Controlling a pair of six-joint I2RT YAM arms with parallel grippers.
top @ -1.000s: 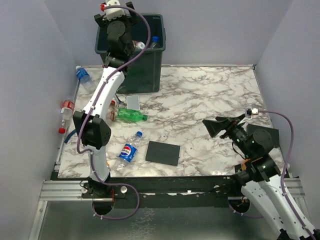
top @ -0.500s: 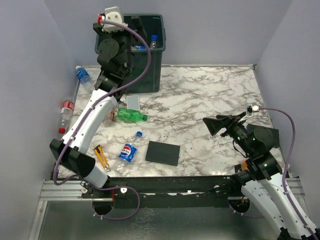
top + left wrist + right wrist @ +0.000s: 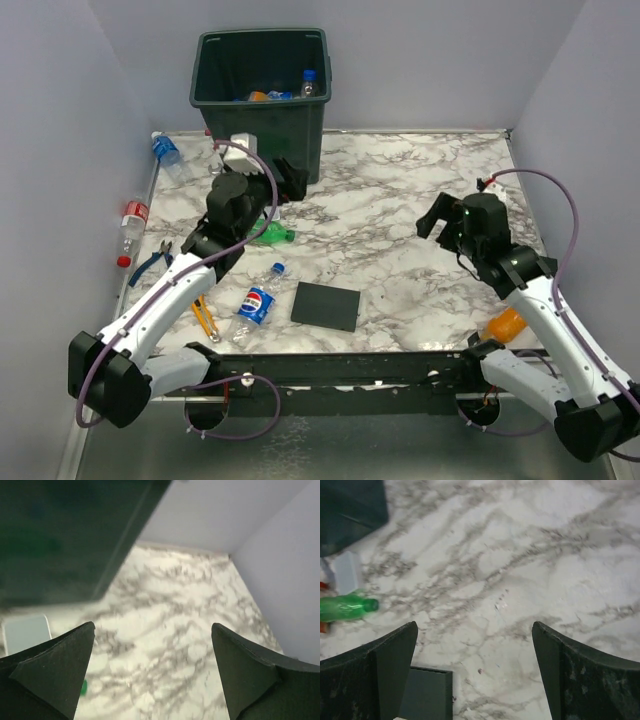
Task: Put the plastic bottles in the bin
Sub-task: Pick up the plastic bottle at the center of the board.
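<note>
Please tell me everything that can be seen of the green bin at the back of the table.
The bin is tall, square and dark green, seemingly plastic, with a thicker rim around its open top and walls that taper downward. It stands upright at the far edge of the marble table, left of centre, near the back wall. Several bottles lie inside, one of them clear with a blue cap, in the right corner. The open left gripper is close to its front wall; contact cannot be judged.

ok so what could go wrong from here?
1. The red-label bottle lies at the left edge of the table, against the wall; the open left tool may struggle to straddle it.
2. The orange bottle sits at the near edge beside the right arm; a swing could knock it off.
</note>
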